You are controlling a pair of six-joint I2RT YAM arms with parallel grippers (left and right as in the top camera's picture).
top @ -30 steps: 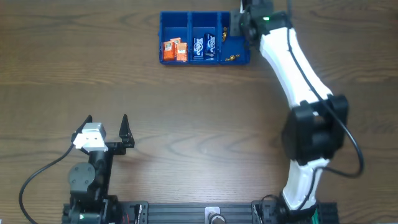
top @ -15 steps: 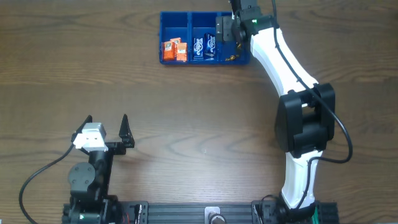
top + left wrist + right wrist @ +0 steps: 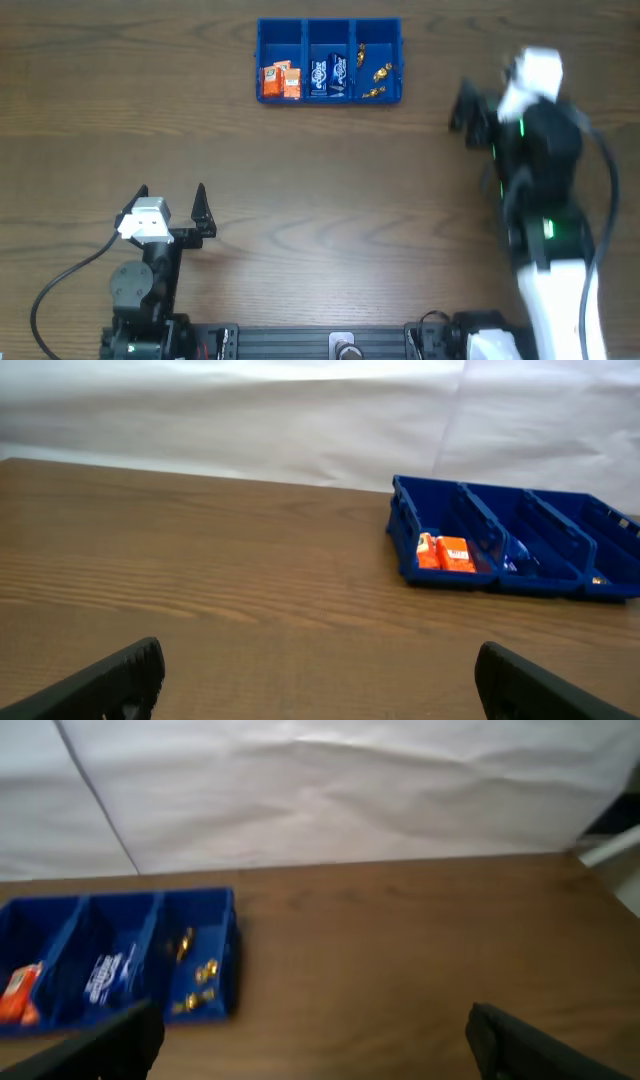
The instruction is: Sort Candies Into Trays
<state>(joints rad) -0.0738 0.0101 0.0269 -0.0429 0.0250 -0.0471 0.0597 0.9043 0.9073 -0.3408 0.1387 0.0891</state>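
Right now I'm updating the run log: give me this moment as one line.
tray: orange candies left, blue candies middle, gold candies right | left fingers: open, empty | right fingers: open, empty, right of tray

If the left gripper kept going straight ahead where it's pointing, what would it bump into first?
Probably nothing on the table. The left gripper points across bare wood, and the blue tray sits off to its right. The white backdrop behind looks like the first thing in line.

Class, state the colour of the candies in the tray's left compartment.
The candies are orange; the top view shows them best.
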